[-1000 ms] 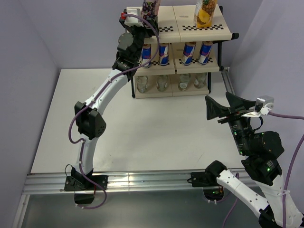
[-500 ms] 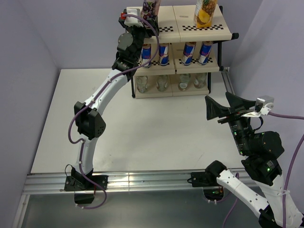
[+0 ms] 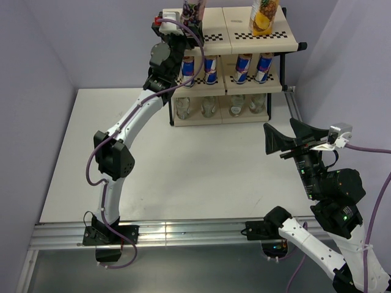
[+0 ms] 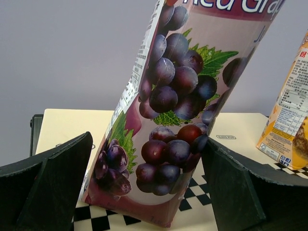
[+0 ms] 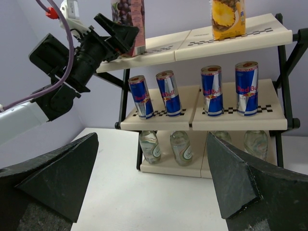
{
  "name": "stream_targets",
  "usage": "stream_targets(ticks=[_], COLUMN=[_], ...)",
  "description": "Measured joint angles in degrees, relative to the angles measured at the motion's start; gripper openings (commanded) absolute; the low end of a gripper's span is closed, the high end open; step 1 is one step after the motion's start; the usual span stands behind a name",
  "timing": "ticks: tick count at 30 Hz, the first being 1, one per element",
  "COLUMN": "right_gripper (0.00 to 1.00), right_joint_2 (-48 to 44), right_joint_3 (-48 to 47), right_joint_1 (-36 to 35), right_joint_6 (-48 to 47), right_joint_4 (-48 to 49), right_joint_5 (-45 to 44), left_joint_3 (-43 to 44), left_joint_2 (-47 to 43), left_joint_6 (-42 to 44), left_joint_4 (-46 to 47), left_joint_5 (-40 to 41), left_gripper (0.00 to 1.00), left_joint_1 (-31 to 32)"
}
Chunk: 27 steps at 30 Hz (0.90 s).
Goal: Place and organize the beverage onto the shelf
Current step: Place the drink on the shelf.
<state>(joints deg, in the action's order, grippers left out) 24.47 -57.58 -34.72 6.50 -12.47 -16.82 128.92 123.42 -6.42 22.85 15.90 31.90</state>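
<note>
The purple juice carton stands on the front left of the shelf's top board, on the checkered strip; it also shows in the top view. My left gripper is open around it: the right finger touches its side and the left finger stands a little apart. The yellow carton stands on the top board's right half. Several blue-and-silver cans fill the middle tier and several clear bottles the bottom tier. My right gripper is open and empty, above the table's right side, facing the shelf.
The shelf stands at the table's far edge against the back wall. A purple cable loops over my left wrist beside the top board. Blue walls close in on both sides. An aluminium rail runs along the near edge.
My left arm's elbow has shifted slightly to the left. The carton and the right arm have not visibly moved.
</note>
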Motion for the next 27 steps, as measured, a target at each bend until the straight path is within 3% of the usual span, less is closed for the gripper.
stream_targets(ticks=[18,21,25,27], right_gripper=[1.0,1.0,1.0,1.0], right_joint_2=[0.0,0.0,0.0,0.0], right_joint_3=[0.0,0.0,0.0,0.0], right_joint_1=[0.0,0.0,0.0,0.0], right_joint_6=[-0.02,-0.02,-0.04,-0.02], right_joint_4=[0.0,0.0,0.0,0.0], right_joint_5=[0.37,0.39,0.39,0.42], left_joint_3=[-1.27,-1.22,-1.18,-1.18], left_joint_2=[-1.57,-1.57,-1.57,-1.57], left_joint_6=[2.86,2.97,2.97,2.99], left_joint_4=[-3.3,-3.41,-3.5,-3.48], left_joint_5=[0.94,1.03,1.16,1.14], left_gripper=[0.99,0.89,0.91,0.96], left_joint_1=[0.79,0.79,0.79,0.79])
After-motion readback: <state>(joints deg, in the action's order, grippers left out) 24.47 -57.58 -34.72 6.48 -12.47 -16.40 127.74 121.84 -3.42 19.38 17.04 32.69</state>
